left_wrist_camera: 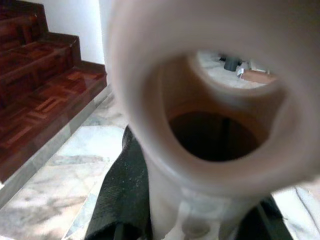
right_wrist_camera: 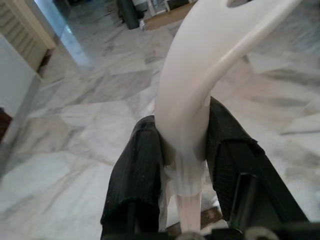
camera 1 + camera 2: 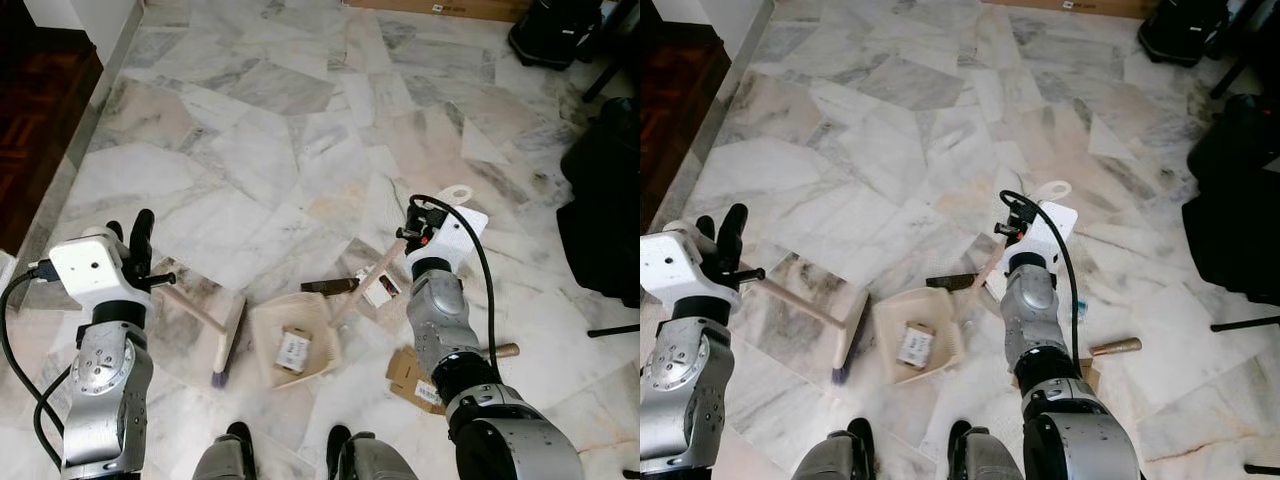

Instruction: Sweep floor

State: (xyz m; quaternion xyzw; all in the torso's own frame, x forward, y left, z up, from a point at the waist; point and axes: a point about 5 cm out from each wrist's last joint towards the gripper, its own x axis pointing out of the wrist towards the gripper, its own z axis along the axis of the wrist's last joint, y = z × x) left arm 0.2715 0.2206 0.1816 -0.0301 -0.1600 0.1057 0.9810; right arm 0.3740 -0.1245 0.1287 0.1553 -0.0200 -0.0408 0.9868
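- Looking down through the left eye view, I see the pale white-and-grey marble floor (image 3: 300, 120) across the frame. The left gripper (image 3: 140, 250) sits at lower left, its black fingers clamped on the pale wooden handle of the small hand broom (image 3: 225, 345), whose head rests on the floor just left of the beige plastic dustpan (image 3: 295, 345) at lower centre.
- A small white printed carton (image 3: 292, 350) lies inside the dustpan. The right gripper (image 3: 415, 232), right of centre, is closed around the dustpan's long pale handle, which slants up from the pan.
- In the same view, a dark flat strip (image 3: 328, 286) and a small packet (image 3: 378, 290) lie just above the pan; flattened brown cardboard (image 3: 412, 378) lies by my right forearm, and black bags (image 3: 605, 200) line the right edge.
- In the right eye view the broom and dustpan sit side by side at lower centre, near each other; I cannot tell whether they touch.
- In the left wrist view, the broom handle's hollow end looms blurred, with dark wooden stairs (image 1: 40, 95) at upper left.
- In the right wrist view, both black fingers (image 2: 135, 170) squeeze the curved cream handle at centre.
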